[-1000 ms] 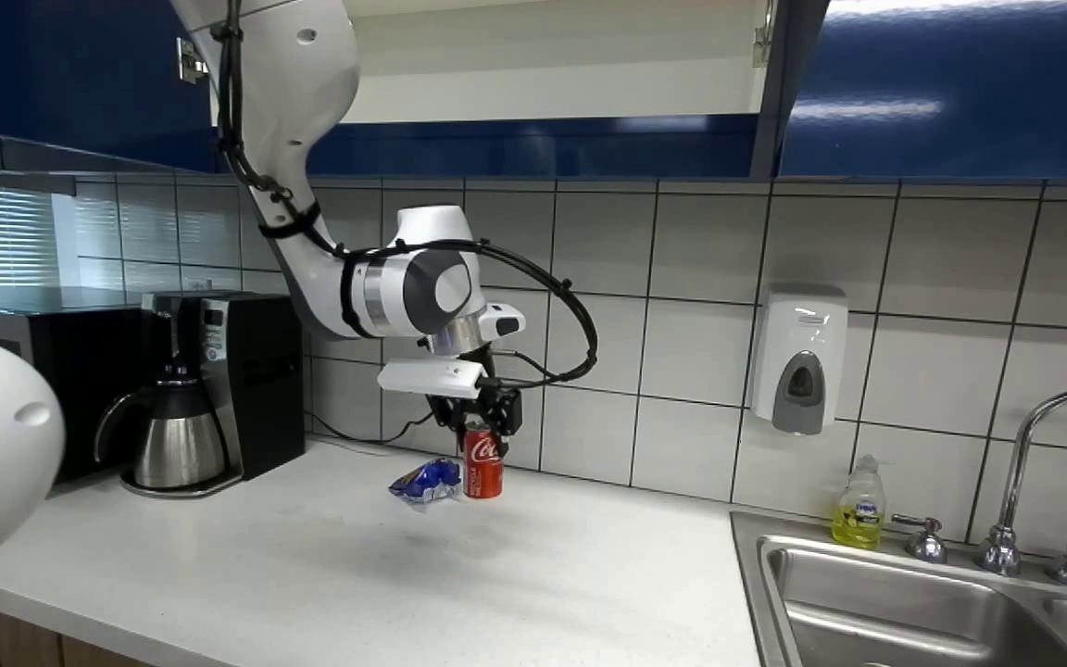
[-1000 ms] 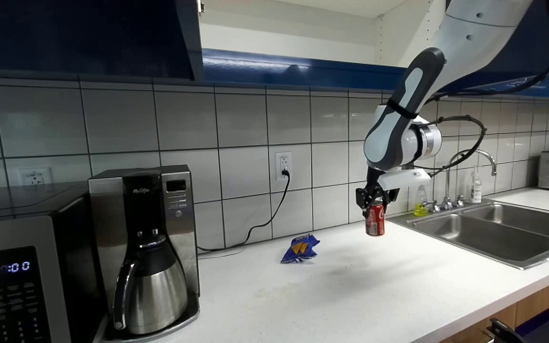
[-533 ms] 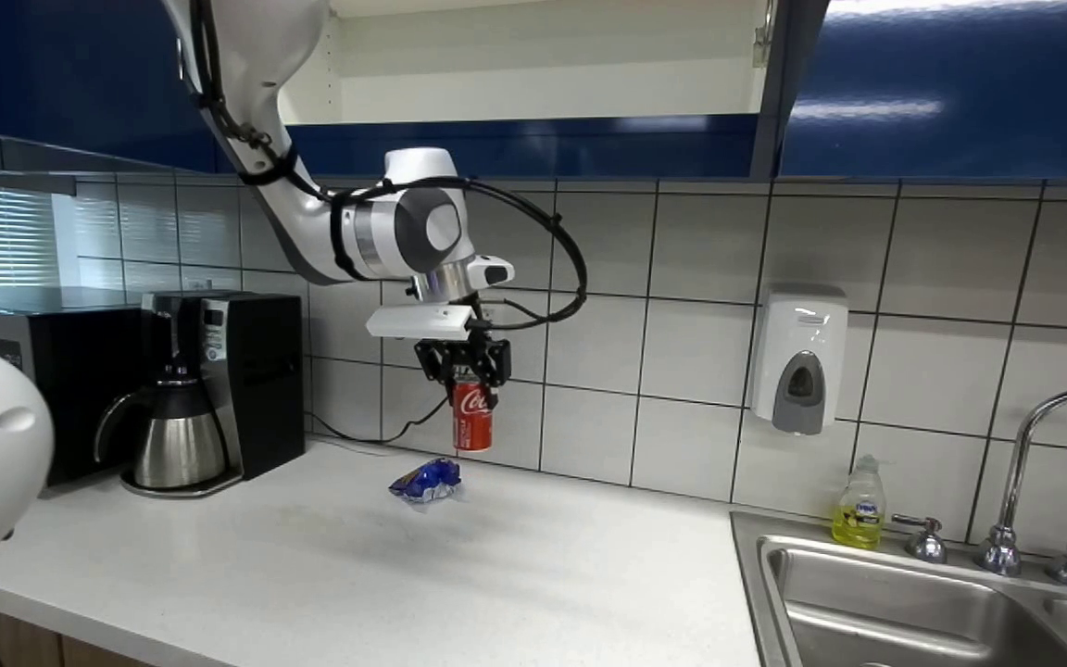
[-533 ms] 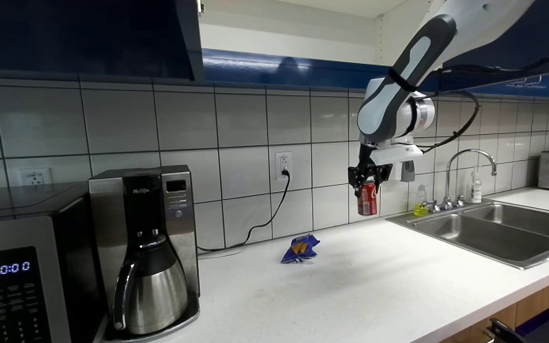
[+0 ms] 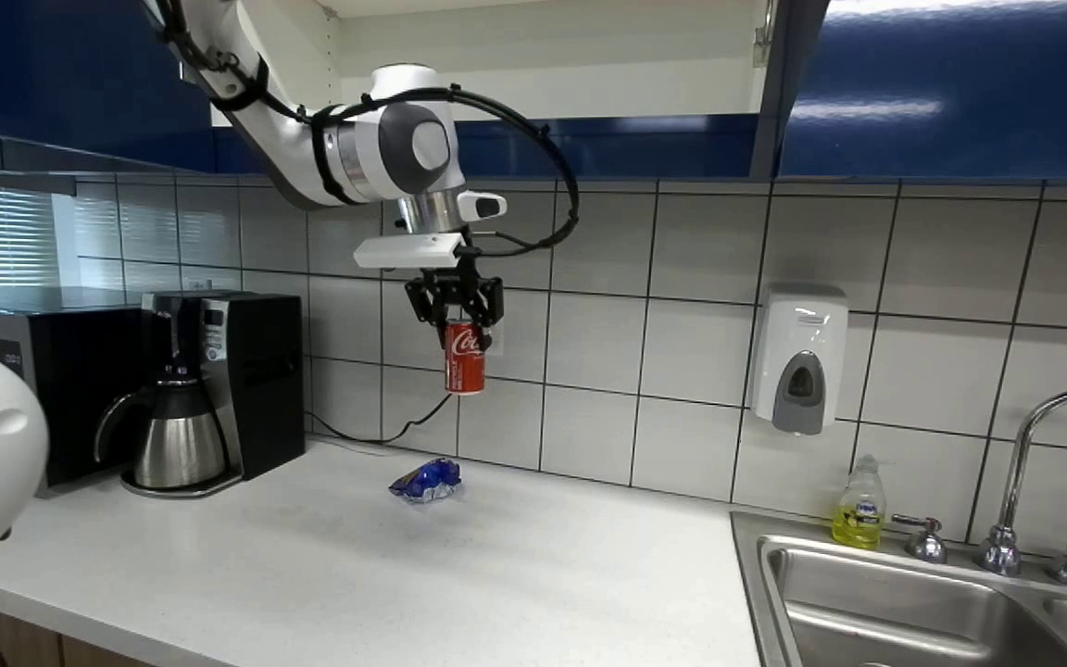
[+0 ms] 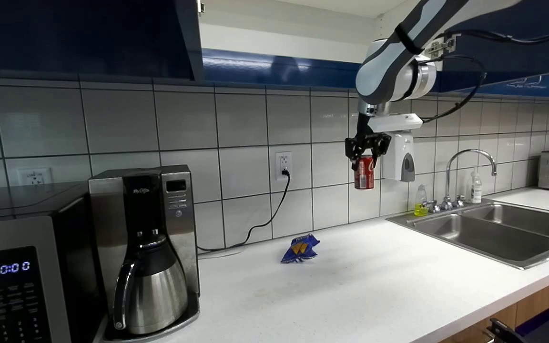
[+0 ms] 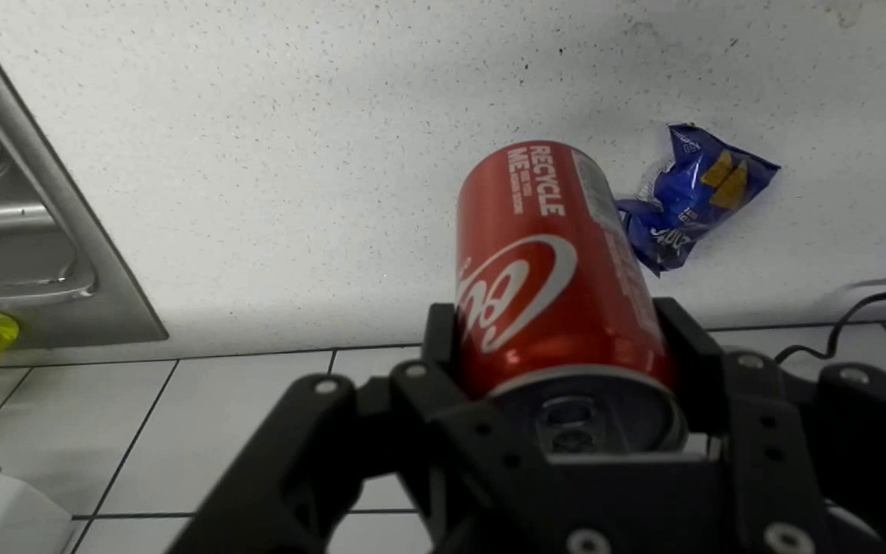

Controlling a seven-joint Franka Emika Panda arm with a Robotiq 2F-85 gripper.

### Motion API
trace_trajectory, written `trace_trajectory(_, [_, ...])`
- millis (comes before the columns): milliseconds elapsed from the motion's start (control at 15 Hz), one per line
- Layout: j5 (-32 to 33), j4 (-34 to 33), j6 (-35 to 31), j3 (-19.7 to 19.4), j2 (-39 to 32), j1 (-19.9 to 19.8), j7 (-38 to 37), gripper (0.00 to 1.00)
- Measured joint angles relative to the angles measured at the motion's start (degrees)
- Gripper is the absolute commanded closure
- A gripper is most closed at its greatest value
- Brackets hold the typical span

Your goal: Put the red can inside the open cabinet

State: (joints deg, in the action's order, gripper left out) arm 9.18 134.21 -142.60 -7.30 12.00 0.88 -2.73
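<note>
Wrist view: by the claw (image 7: 561,350) the red can (image 7: 547,258) is clasped from both sides, near its top. In both exterior views it is held roughly upright, well above the counter (image 5: 422,574), on which a small blue bag (image 6: 300,248) is seen. Grasping is judged done, lifting only partly, since the can is shown below the lower edge of the open cabinet (image 5: 580,79). Further raising, insertion and release are still needed.
</note>
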Motion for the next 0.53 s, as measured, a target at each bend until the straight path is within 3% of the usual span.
trace_trajectory(533, [-1.32,-3.33,8.6,1.45,4.72,-0.04,0.0,0.61])
